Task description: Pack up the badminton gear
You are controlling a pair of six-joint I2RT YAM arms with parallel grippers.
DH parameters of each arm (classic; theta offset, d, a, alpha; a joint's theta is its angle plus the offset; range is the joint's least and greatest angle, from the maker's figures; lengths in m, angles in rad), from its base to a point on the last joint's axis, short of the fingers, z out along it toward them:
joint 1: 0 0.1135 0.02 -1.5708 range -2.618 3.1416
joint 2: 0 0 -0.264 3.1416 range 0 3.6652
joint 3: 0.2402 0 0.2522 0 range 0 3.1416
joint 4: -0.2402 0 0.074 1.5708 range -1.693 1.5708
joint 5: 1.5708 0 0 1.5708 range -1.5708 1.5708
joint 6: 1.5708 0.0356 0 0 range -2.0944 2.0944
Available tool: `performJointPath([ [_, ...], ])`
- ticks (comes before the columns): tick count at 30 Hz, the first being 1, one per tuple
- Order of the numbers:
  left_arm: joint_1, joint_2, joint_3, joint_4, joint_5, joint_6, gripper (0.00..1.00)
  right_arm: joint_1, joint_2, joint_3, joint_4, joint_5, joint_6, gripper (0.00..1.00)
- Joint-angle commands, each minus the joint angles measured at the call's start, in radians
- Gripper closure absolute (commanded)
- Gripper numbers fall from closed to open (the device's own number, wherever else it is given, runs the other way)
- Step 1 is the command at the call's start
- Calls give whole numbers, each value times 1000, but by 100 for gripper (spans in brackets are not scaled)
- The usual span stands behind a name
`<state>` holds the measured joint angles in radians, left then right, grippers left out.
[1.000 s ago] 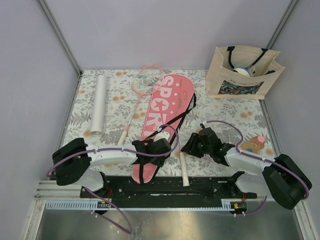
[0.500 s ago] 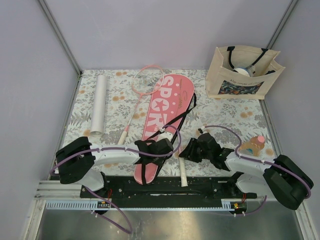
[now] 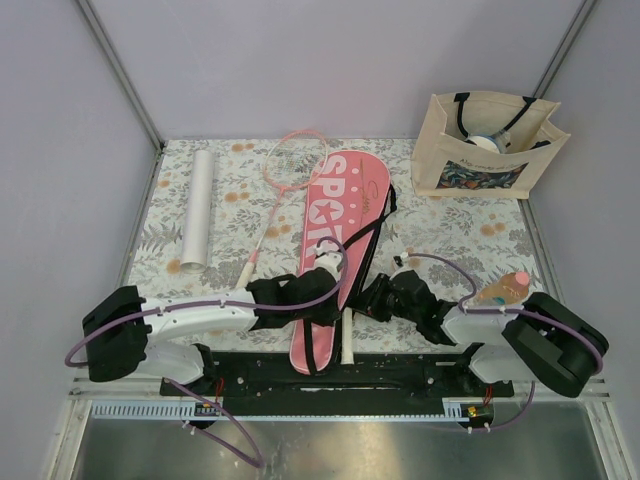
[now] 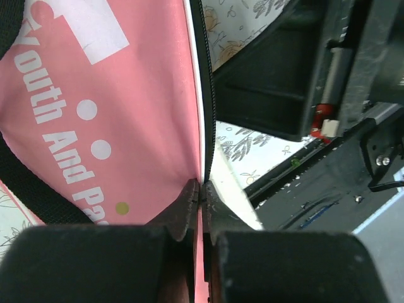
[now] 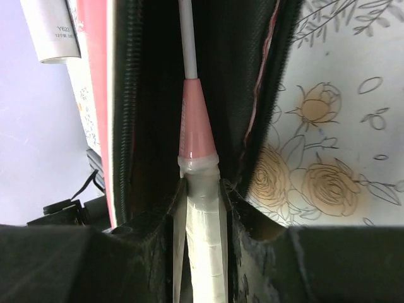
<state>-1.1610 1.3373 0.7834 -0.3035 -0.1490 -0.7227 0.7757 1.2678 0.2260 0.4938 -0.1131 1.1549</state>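
The pink racket cover (image 3: 338,215) lettered "SPORT" lies lengthwise mid-table, its black strap (image 3: 362,232) along its right side. My left gripper (image 3: 318,290) (image 4: 203,187) is shut on the cover's (image 4: 126,120) zipped right edge. My right gripper (image 3: 368,298) (image 5: 203,187) is shut on the white handle (image 5: 205,240) (image 3: 347,338) of one racket. That racket's pink cone (image 5: 196,120) and thin shaft run into the cover's dark opening (image 5: 142,95). A second pink-framed racket (image 3: 290,160) lies left of the cover. The white tube (image 3: 198,208) lies further left.
A beige tote bag (image 3: 488,150) with black straps stands at the back right. A small peach-coloured bottle (image 3: 505,289) lies by the right arm. The black base rail (image 3: 400,375) runs along the near edge. Grey walls close in both sides and the back.
My left gripper has shut on the cover's edge and drawn the cover's near end to the right. The right gripper has closed on the racket handle.
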Motion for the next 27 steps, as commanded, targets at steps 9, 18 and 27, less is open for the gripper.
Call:
performJointPath([
  [9, -3, -52, -68, 142, 42, -90, 100, 82, 249, 24, 500, 150, 201, 77],
  [18, 4, -154, -170, 248, 52, -141, 100, 83, 504, 22, 937, 144, 243, 76],
  [27, 4, -144, -217, 350, 86, -176, 100, 93, 573, 55, 957, 161, 218, 76],
])
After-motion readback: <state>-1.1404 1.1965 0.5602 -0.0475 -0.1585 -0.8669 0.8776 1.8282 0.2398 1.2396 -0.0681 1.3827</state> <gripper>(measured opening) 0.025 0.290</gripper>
